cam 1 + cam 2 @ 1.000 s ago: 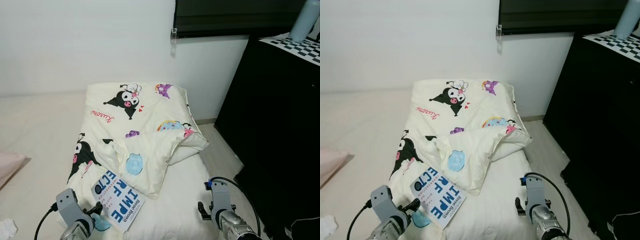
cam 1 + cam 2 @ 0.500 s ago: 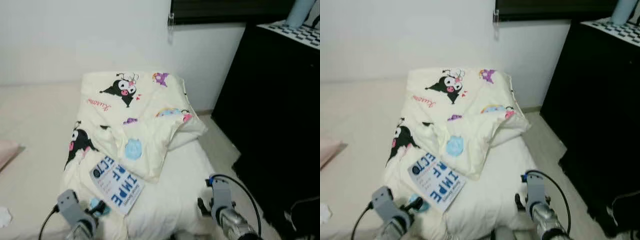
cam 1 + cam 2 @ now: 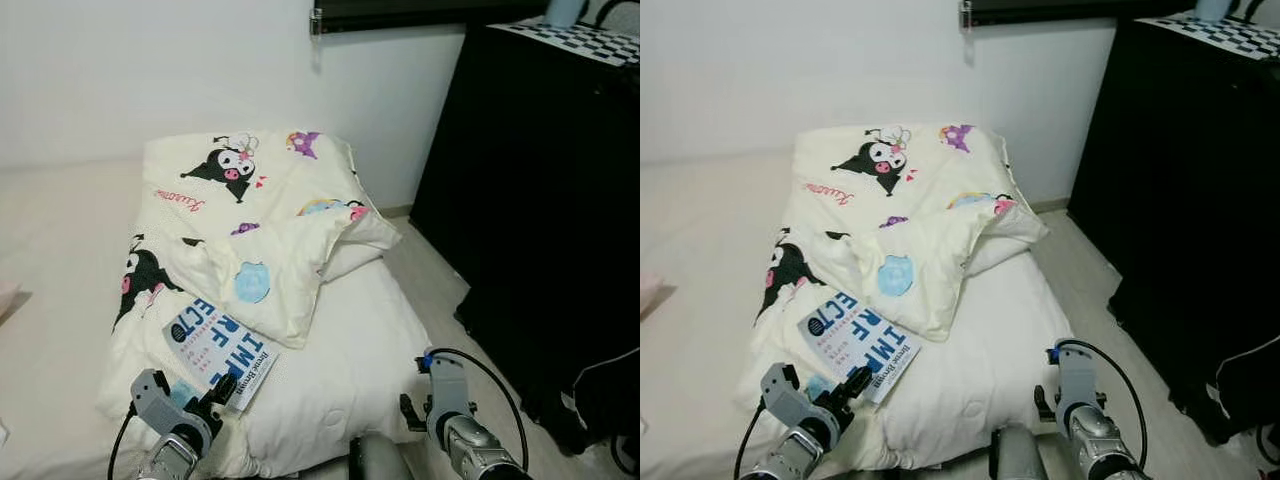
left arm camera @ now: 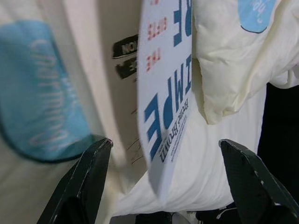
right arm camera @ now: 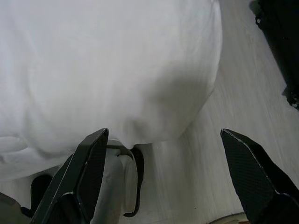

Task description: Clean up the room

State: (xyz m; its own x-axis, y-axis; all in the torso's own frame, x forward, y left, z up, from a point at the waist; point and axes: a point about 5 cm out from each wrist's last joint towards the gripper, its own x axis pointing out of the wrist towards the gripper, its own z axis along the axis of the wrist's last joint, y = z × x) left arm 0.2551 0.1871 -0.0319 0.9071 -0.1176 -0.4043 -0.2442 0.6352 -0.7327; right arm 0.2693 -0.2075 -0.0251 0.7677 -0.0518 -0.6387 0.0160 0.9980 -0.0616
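Looking down through the head camera, I see the white paperback book with blue lettering [image 3: 219, 351] lying on the cream cartoon-print duvet [image 3: 260, 230], just ahead of my left claw [image 3: 222, 386]; the right claw [image 3: 407, 414] hangs beside the bed. On the left wrist, fingers [image 4: 77, 196] spread wide around the book's edge; I'd slide under squarely before closing. On the right wrist, fingers are open over floor.

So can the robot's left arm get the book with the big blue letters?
Probably yes. The left tool is open right at the near edge of the book, which lies on top of the blanket with nothing covering it.
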